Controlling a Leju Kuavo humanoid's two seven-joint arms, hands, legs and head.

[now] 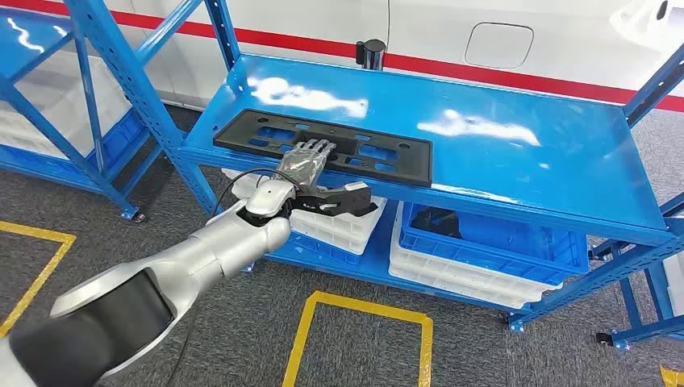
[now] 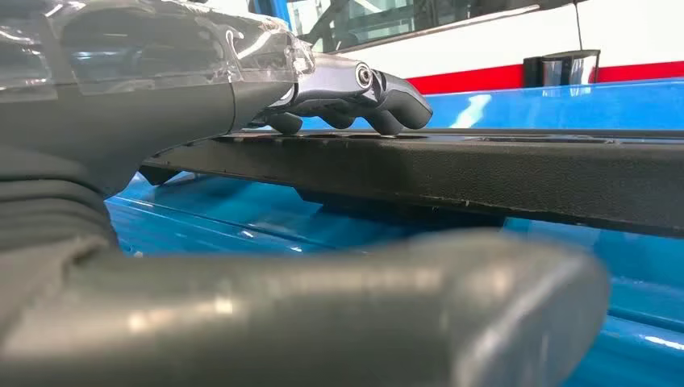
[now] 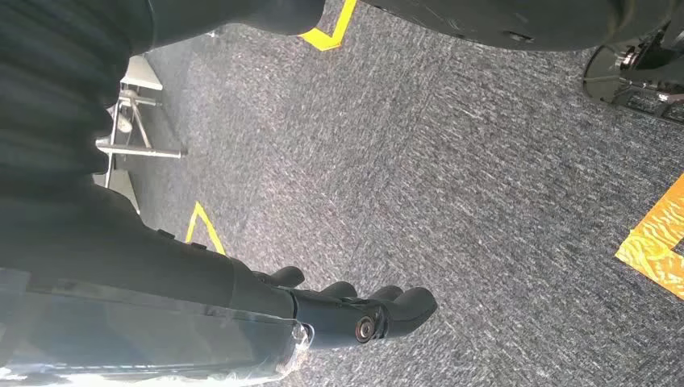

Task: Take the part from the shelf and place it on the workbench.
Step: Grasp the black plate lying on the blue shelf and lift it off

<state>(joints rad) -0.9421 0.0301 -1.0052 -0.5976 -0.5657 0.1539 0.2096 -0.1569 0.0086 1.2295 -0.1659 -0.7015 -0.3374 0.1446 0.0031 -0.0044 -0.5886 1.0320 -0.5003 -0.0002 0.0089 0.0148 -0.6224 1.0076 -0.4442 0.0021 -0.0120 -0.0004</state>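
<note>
A long flat black part (image 1: 387, 161) with cut-outs lies on the top level of the blue shelf (image 1: 516, 153), near its front left edge. My left hand (image 1: 305, 160) reaches over that front edge. Its fingers (image 2: 355, 89) rest flat on the part's (image 2: 484, 173) upper face. The thumb (image 2: 363, 306) sits lower, in front of the part's edge, with a gap of blue shelf showing between them. My right hand (image 3: 355, 310) hangs over the grey carpet with lightly curled fingers and holds nothing.
Under the top level stand white bins (image 1: 460, 274), a blue crate (image 1: 500, 238) and a bin with black parts (image 1: 335, 200). A second blue rack (image 1: 48, 97) stands at the left. A black post (image 1: 371, 53) rises behind the shelf. Yellow lines (image 1: 363, 310) mark the floor.
</note>
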